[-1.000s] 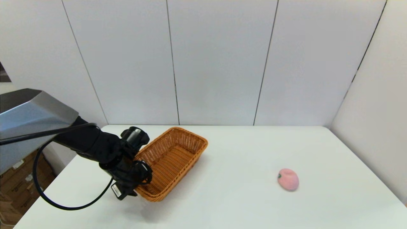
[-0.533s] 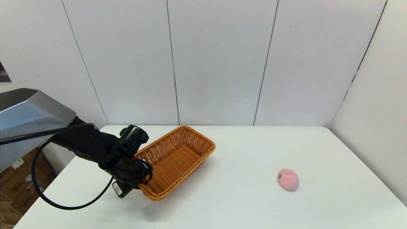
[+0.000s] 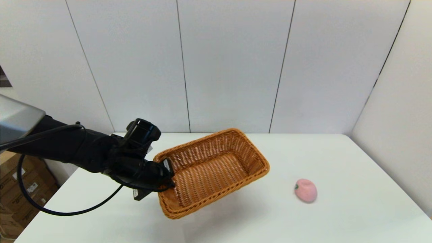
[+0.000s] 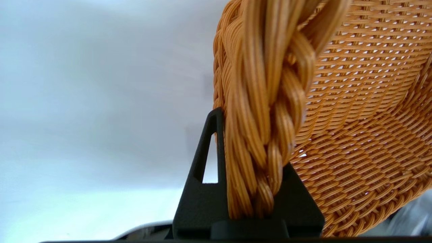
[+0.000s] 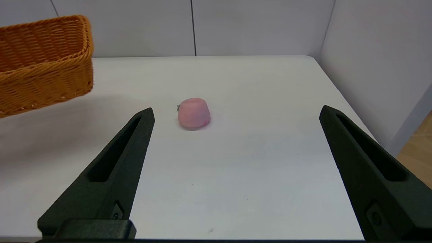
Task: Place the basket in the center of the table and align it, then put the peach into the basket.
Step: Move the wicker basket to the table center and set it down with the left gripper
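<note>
Left pincer [image 3: 167,175]: reaches in from the robot's left side of the worktop and pinches the braided rim at the basket's short end nearest that arm. In the left wrist view the braid runs down between the two black fingers [image 4: 202,189], which press it from both sides.

Wicker basket [image 3: 216,168]: orange-brown, rectangular, with flared sides. It hangs from the left pincer clear of the worktop and tilted, with its open top facing up and toward the head camera. A soft shadow lies on the white surface under it. It sits left of the middle of the worktop. Nothing lies inside it.

Peach [image 3: 305,190]: pale pink. It rests on the worktop on the robot's right side, well apart from the basket. Its small stem points toward the basket side.

Right pincer [image 5: 236,114]: low near the worktop's front edge and out of the head view. Its two black fingers are spread wide with nothing between them. The peach lies ahead of it, closer to the line of one finger than the other, and no finger touches it.

Worktop [image 3: 354,216]: white and smooth, with a rounded far right corner. Pale wall panels stand behind it and along its right side.
</note>
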Tool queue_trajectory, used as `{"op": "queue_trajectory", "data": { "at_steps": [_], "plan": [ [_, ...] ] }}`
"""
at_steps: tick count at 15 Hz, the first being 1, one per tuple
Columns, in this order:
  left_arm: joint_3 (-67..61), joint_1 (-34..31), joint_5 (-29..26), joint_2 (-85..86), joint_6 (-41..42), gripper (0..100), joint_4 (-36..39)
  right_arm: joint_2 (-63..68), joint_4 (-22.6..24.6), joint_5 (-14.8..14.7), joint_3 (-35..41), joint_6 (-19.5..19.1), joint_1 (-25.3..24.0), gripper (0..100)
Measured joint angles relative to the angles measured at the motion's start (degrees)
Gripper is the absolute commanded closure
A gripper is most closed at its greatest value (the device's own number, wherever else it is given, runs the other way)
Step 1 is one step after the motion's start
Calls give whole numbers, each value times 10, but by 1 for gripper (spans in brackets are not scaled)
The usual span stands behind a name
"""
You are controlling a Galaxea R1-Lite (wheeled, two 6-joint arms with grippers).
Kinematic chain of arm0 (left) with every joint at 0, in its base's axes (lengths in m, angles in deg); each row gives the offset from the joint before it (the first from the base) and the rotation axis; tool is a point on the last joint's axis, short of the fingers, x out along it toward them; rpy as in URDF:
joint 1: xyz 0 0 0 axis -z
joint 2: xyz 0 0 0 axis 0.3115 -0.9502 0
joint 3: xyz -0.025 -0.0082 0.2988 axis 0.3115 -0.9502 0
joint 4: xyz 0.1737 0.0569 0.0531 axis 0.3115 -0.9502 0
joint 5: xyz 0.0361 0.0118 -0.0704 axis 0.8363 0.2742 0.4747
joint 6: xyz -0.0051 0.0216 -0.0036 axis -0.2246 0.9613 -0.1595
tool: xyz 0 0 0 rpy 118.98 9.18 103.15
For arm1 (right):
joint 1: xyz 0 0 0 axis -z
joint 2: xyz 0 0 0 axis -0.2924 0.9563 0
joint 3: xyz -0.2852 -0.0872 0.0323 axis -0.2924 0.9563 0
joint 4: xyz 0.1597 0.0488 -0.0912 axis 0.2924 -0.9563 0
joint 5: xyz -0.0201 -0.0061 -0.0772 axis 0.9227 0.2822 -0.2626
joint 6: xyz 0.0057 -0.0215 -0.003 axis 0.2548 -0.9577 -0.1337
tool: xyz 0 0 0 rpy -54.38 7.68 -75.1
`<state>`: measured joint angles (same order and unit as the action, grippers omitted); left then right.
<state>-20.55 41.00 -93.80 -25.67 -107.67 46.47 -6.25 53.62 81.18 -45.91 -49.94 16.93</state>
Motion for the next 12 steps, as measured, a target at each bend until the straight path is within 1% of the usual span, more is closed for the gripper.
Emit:
{"op": "queue_trajectory", "data": {
  "at_steps": [3, 7, 10, 12],
  "plan": [
    [1, 22, -4, -18, 28, 100, 16, 0, 0, 0, 0, 0, 0, 0],
    [6, 35, -7, -55, 74, 100, 37, 0, 0, 0, 0, 0, 0, 0],
    [17, 51, -10, -79, 84, 100, 42, 0, -1, 0, 0, 0, 0, 0],
    [25, 64, -11, -93, 96, 100, 61, 0, -1, 0, 0, 0, 0, 0]
  ]
}}
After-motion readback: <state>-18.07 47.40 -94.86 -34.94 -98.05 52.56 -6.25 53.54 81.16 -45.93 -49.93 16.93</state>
